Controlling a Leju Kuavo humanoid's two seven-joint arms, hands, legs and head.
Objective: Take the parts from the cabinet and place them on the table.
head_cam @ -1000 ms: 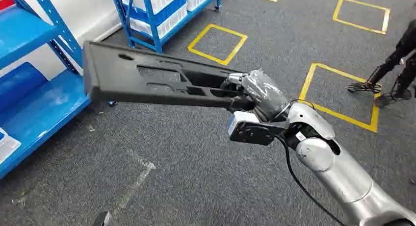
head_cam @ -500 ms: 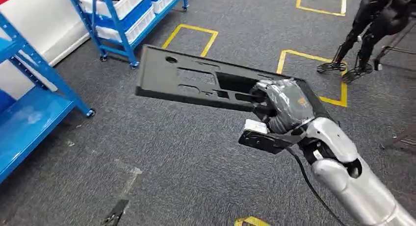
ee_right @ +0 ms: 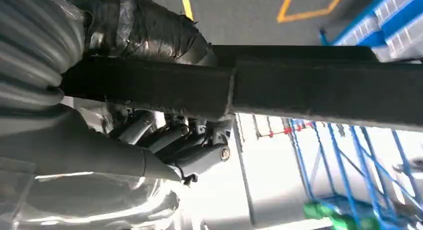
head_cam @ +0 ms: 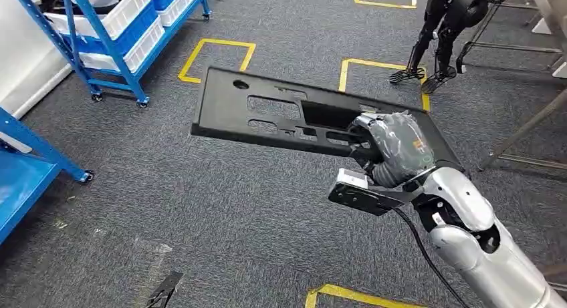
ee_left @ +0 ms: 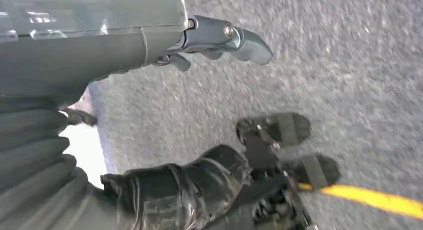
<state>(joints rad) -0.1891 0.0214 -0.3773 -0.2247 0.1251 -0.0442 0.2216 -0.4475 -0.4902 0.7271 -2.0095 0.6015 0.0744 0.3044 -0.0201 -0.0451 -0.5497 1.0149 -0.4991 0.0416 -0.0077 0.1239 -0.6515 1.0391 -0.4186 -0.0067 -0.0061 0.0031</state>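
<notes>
Right hand (head_cam: 391,147) grips black panel (head_cam: 267,111) at one end, fingers curled through a cutout, panel held out flat above grey carpet (head_cam: 200,208). Left hand (ee_left: 219,38) hangs over floor, fingers loosely apart, nothing held. Blue rack (head_cam: 107,34) with white bins far left

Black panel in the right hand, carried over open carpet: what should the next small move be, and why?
Probably keep carrying it level while turning on toward the table. The right hand grips the black panel at one end, so its long free end overhangs the carpet, and no table surface lies beneath it yet.
</notes>
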